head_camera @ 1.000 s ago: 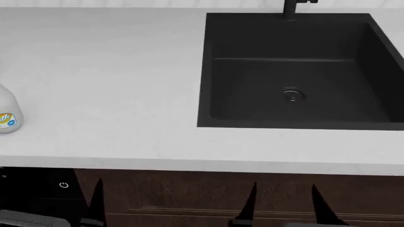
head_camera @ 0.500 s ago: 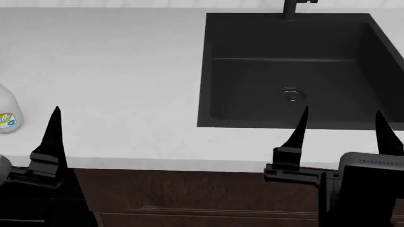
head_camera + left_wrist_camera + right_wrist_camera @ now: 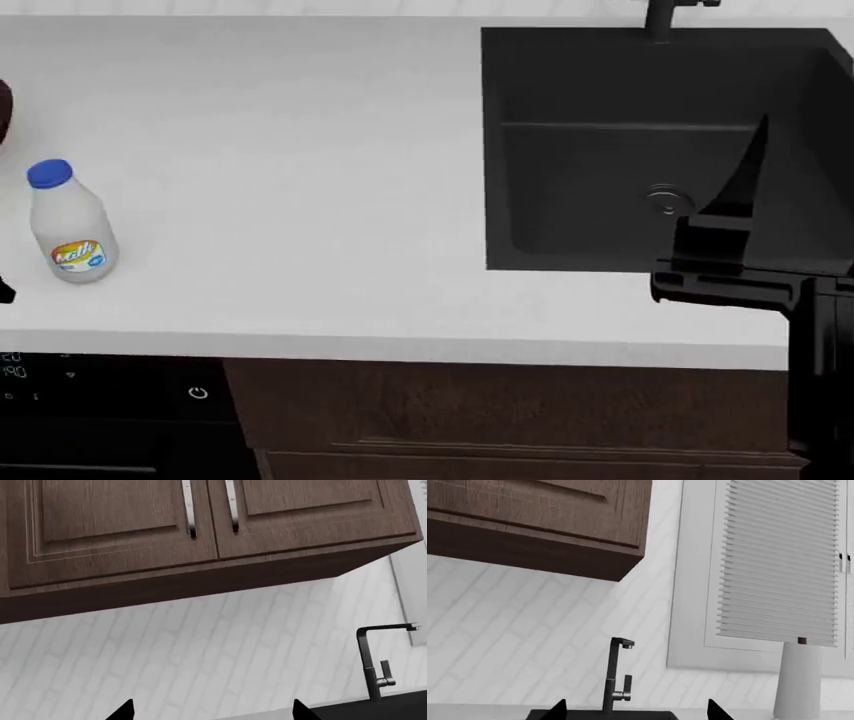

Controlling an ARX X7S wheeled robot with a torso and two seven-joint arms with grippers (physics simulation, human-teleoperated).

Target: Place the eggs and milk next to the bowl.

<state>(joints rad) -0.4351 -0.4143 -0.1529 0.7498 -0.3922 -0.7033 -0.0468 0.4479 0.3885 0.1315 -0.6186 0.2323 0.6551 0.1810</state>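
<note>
The milk [image 3: 67, 226], a white bottle with a blue cap, stands upright on the white counter [image 3: 294, 150] at the left of the head view. A dark-brown sliver of the bowl [image 3: 4, 110] shows at the left edge, behind the milk. The eggs are out of view. My right gripper [image 3: 636, 711] is open and empty. One of its fingers [image 3: 742, 180] rises over the sink's front right part. My left gripper [image 3: 212, 712] is also open and empty, pointing at the tiled wall. Neither gripper is near the milk.
A black sink [image 3: 601, 90] is set into the counter's right half, with a black faucet [image 3: 614, 680] behind it. Brown wall cabinets [image 3: 200, 530] hang above. A white shuttered window [image 3: 780, 560] and a white upright cylinder [image 3: 797, 680] stand to the right. An oven control panel [image 3: 94, 385] sits below the counter edge.
The head view has shifted left: the sink has slid right, and the whole milk bottle and a bowl edge now show. Both grippers rose, and the left one has almost left the head view.
</note>
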